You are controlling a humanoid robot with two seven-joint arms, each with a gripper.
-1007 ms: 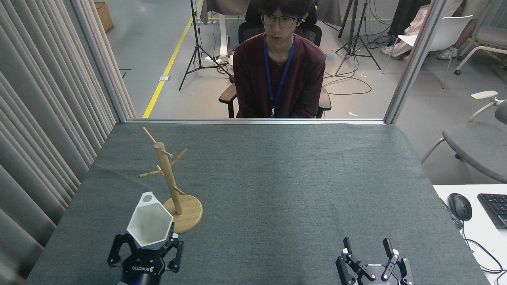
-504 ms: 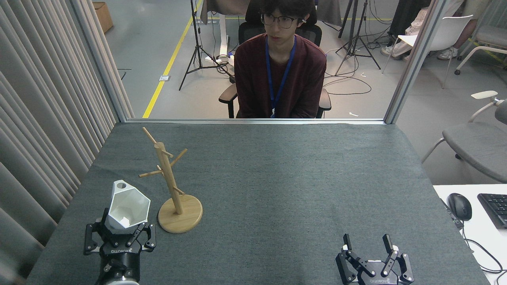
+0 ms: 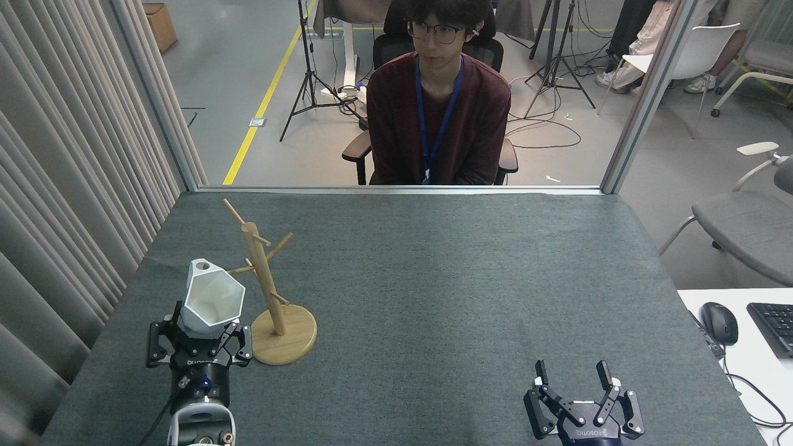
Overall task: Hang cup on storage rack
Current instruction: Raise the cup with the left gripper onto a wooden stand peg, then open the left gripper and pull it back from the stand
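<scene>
Fingers [image 3: 230, 337] of the left gripper [image 3: 199, 342] are clenched on the white cup [image 3: 212, 299], which is held up just left of the storage rack [image 3: 267, 291]; the right gripper [image 3: 573, 379] is seen spread, well right of the rack, over the worktop [image 3: 433, 279].

White cup [image 3: 212, 298], light wooden storage rack [image 3: 271, 289], dark grey table cloth [image 3: 433, 279], black hands, beige striped curtain [image 3: 68, 173]

L gripper [image 3: 199, 331] clamped on cup [image 3: 212, 299]; R gripper [image 3: 573, 376] fingers spread, low
</scene>
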